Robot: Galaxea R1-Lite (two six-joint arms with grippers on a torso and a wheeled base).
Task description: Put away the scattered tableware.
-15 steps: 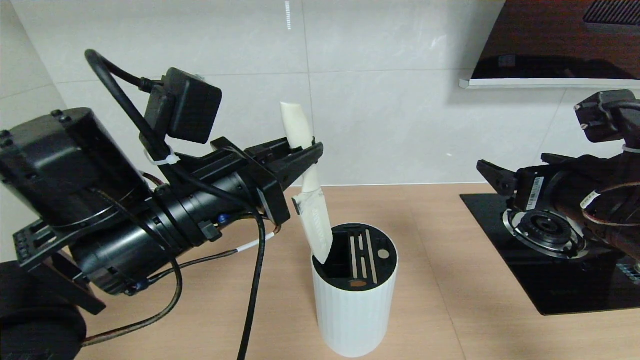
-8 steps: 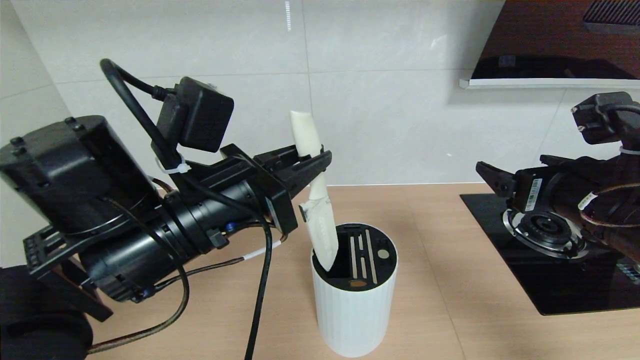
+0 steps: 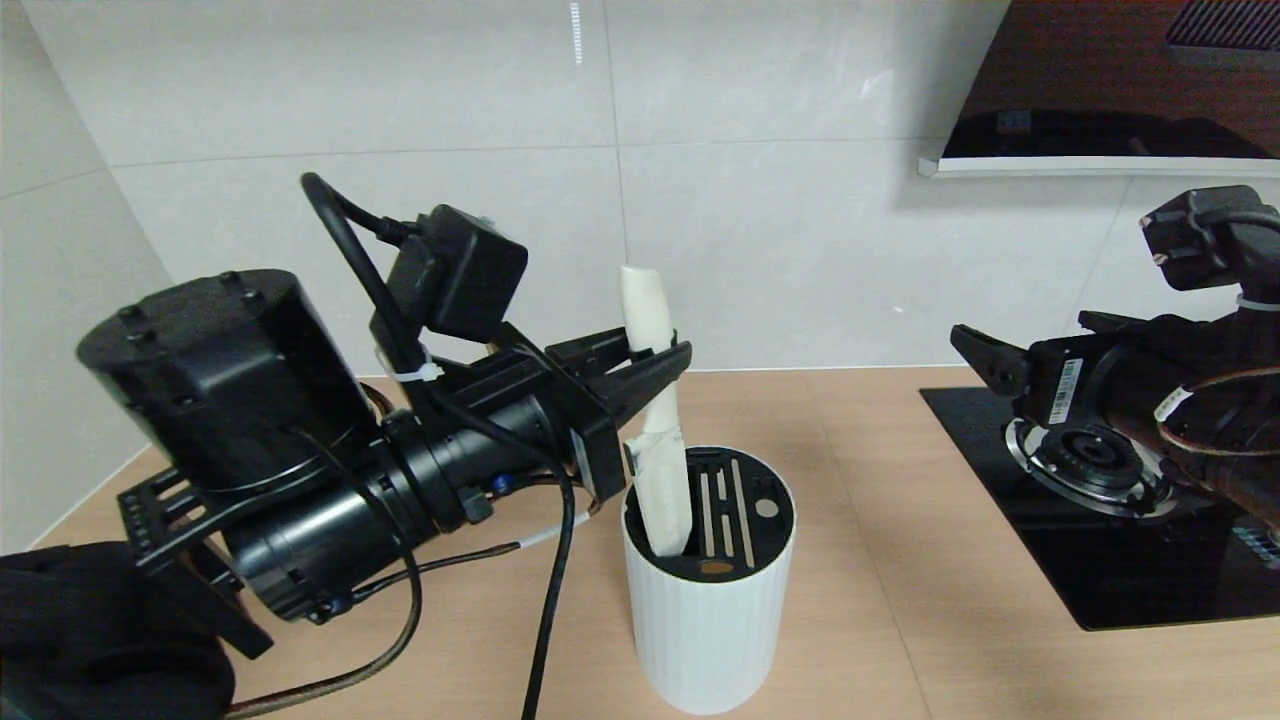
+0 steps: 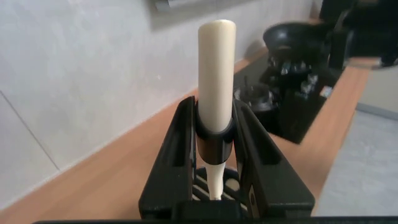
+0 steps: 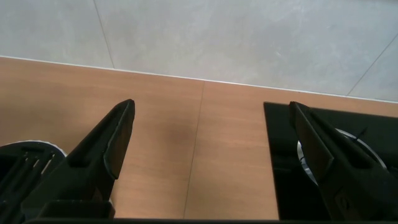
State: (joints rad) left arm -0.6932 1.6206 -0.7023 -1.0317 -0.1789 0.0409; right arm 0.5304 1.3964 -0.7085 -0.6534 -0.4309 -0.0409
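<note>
A white knife (image 3: 655,420) stands nearly upright, blade down in the wide slot of the white cylindrical knife block (image 3: 710,610) on the wooden counter. My left gripper (image 3: 655,352) is shut on the knife's cream handle (image 4: 216,74), just above the block's black slotted top (image 3: 735,500). Only the tip end of the blade is hidden inside the block. My right gripper (image 5: 211,146) hangs open over the counter to the right, above the stove's near edge, with nothing between its fingers (image 5: 109,146).
A black glass stove (image 3: 1120,540) with a round burner (image 3: 1085,455) lies at the right. A range hood (image 3: 1100,90) hangs above it. The tiled wall runs close behind the counter. Bare counter lies between the block and the stove.
My left gripper has moved right and down with the knife. The blade has sunk deeper into the block's wide slot and stands more upright. The right arm has barely moved.
</note>
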